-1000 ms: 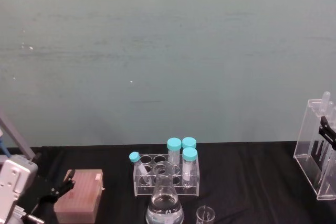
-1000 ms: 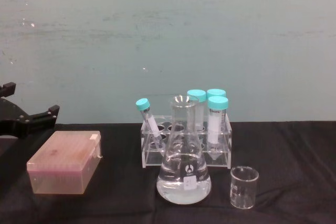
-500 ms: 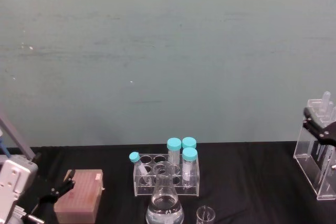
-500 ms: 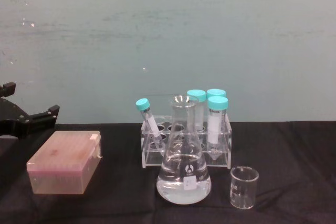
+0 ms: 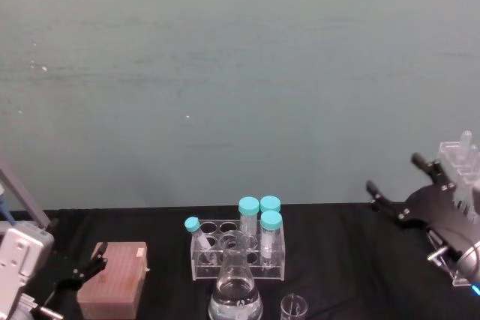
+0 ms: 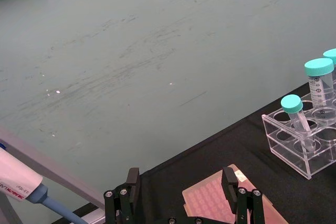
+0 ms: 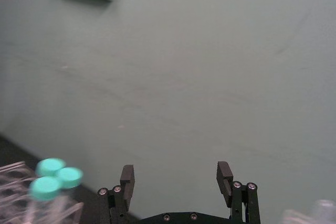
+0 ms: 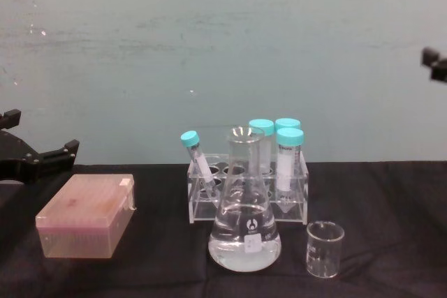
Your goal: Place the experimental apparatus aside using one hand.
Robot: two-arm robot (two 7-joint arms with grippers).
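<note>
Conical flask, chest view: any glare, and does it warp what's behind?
Chest view: the conical flask carries only faint glints, no harsh glare; the tube rack behind looks bent through its glass. Head view: the open right gripper reads as a dark outline against the pale wall.

A pink pipette-tip box [image 8: 87, 215] sits on the black cloth [image 8: 391, 207], apart from a clear eight-hole tube rack [image 8: 202, 204] to its right. Three teal-capped tubes [image 8: 289, 151] stand upright at the rack's right end. A fourth tube [image 8: 199, 162] leans at its left front corner. A teal wall [image 8: 209, 47] rises behind.
</note>
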